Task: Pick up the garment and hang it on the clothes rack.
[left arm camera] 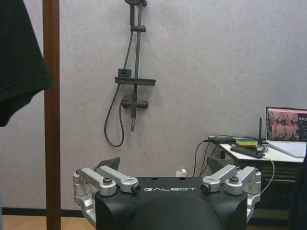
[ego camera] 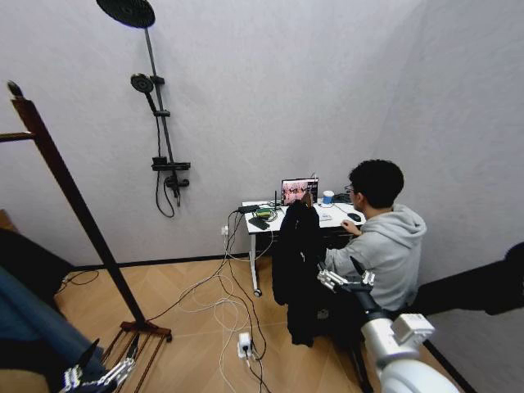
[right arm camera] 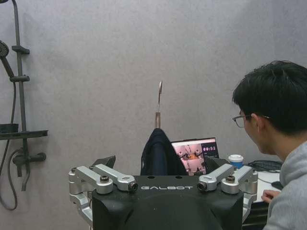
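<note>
The garment [ego camera: 296,270] hangs straight down, long axis vertical, right of centre in front of a desk [ego camera: 260,224]. Right gripper [ego camera: 342,278] sits just beside it, jaws spread. Left gripper [ego camera: 100,377] is low near the clothes rack [ego camera: 78,205], jaws spread too.

Open wooden floor [ego camera: 188,327] lies between the clothes rack [ego camera: 78,205] and the black garment [ego camera: 296,270], crossed only by loose white and black cables [ego camera: 214,304] and a power strip [ego camera: 244,344]. The right gripper [ego camera: 342,277] sits just beside the garment, jaws spread, hemmed in by a seated person [ego camera: 385,241] and the desk [ego camera: 270,219]. The left gripper [ego camera: 102,372], apparently spread too, hangs low near the rack's slatted base [ego camera: 139,348], dark clothing [ego camera: 33,270] crowding that side.
</note>
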Available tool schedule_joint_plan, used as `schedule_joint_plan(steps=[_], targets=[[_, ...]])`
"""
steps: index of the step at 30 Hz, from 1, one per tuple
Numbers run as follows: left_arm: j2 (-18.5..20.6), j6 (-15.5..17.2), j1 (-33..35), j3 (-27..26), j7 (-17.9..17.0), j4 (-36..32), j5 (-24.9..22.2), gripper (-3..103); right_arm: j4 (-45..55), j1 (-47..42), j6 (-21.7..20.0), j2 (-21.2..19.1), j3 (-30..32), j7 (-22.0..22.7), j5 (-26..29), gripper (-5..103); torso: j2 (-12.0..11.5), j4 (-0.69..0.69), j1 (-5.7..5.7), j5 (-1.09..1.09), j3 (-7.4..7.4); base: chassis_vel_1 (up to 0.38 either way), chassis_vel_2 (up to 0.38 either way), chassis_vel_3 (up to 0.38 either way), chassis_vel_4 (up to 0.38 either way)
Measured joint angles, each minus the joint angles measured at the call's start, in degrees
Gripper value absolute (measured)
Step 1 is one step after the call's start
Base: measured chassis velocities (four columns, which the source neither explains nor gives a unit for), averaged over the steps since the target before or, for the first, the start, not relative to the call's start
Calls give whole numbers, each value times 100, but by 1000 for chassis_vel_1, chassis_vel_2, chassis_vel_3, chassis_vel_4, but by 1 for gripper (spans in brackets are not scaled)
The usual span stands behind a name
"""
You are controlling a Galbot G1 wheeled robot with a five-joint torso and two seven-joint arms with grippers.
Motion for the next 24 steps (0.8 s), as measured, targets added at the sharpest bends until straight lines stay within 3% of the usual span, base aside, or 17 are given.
schedule_joint_plan(steps=[2, 3, 6, 8, 10, 14, 16, 24], targets=[[1, 0, 0, 0, 2, 0, 0, 100, -497, 525, 9, -517, 145, -21, 314, 100, 0, -3, -3, 1, 0, -31, 47, -5, 3], [1, 0, 0, 0, 2, 0, 0, 100, -497, 525, 9, -517, 145, -21, 314, 100, 0, -3, -3, 1, 0, 0, 0, 0, 0], [0, 0, 0, 0, 2, 0, 0, 100, -1442, 1602, 155, -1364, 172, -404, 619, 100, 6, -1, -14, -2, -5, 69, -42, -60, 17], [0, 0, 1, 0, 1, 0, 0, 100, -1539, 1717, 154, -1428, 139, -433, 677, 100, 6, -2, -14, -2, -5, 65, -53, -57, 56], [0, 0, 1, 0, 1, 0, 0, 100, -2195, 2452, 131, -1734, -204, -493, 1116, 100, 6, -3, -14, 0, -4, 34, -64, -51, 62], [0, 0, 1, 0, 2, 0, 0, 100, -2846, 3151, 116, -1881, -570, -558, 1355, 100, 5, -2, -11, 1, -3, 6, -13, -10, 16], [0, 0, 0, 0, 3, 0, 0, 100, -3434, 3751, 135, -1938, -863, -880, 1393, 100, 3, -1, -6, -2, -2, 0, 0, 0, 0], [0, 0, 0, 0, 2, 0, 0, 100, -4389, 4547, 140, -1941, -1437, -1582, 1762, 100, 3, -3, -6, -1, -2, 0, 0, 0, 0]])
